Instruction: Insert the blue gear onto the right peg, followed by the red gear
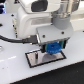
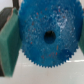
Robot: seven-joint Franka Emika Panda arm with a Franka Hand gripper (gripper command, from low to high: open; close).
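Note:
My gripper point(image 1: 52, 46) is shut on the blue gear point(image 1: 54, 48), a bright blue toothed disc, and holds it just above the grey black-bordered plate point(image 1: 35, 60). In the wrist view the blue gear point(image 2: 47, 35) fills most of the picture, its dark centre hole in the middle, with a teal finger pad point(image 2: 9, 42) pressed against its rim. The right peg is hidden under the gear and gripper. The red gear is out of view.
The white table point(image 1: 15, 70) surrounds the plate. The arm's white body point(image 1: 35, 20) and a black cable point(image 1: 15, 39) hang over the scene at the exterior view's left.

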